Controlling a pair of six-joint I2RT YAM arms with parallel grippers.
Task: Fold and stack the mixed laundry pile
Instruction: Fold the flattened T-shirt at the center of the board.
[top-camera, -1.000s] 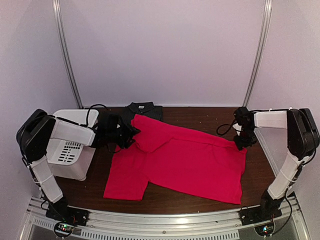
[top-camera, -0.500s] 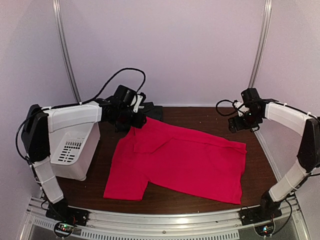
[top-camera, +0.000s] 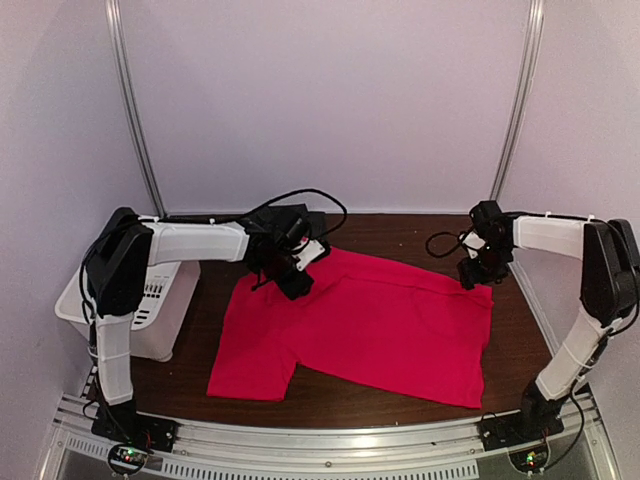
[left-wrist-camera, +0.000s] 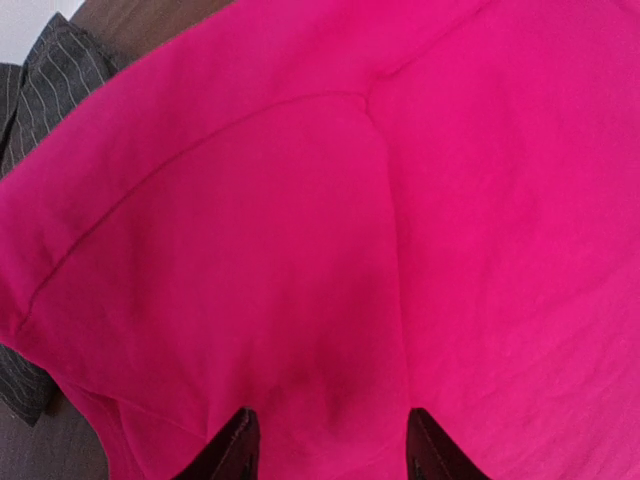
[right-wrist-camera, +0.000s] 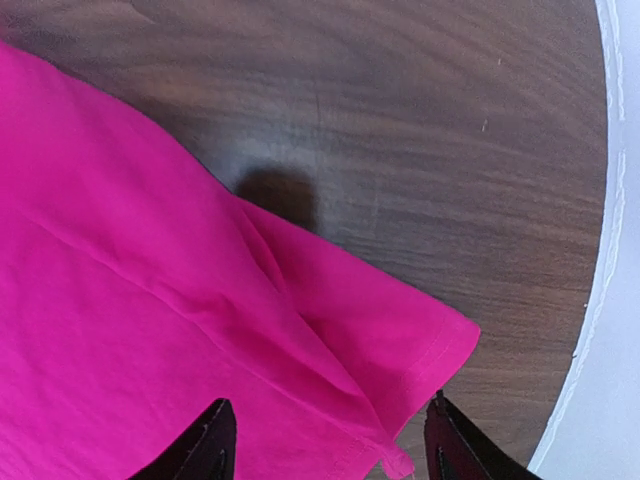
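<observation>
The red T-shirt (top-camera: 370, 330) lies spread flat across the brown table. My left gripper (top-camera: 291, 277) hovers over its back left part, open. In the left wrist view its fingers stand apart over smooth red fabric (left-wrist-camera: 330, 250) with nothing pinched between them (left-wrist-camera: 330, 452). The dark pinstriped shirt (left-wrist-camera: 50, 90) peeks out beyond the red one at the back (top-camera: 300, 214). My right gripper (top-camera: 473, 275) is at the T-shirt's far right corner, open. Its jaws straddle the hemmed corner (right-wrist-camera: 420, 345), which lies flat on the wood.
A white slotted bin (top-camera: 150, 310) stands at the table's left edge beside the left arm. Bare wood (top-camera: 410, 235) shows behind the T-shirt, and the table's right edge (right-wrist-camera: 600, 250) runs close to the right gripper. Cables loop off both wrists.
The left arm swung right from the bin side and came down over the T-shirt's back left part. The right gripper rose, widened, then dropped back to the far right corner.
</observation>
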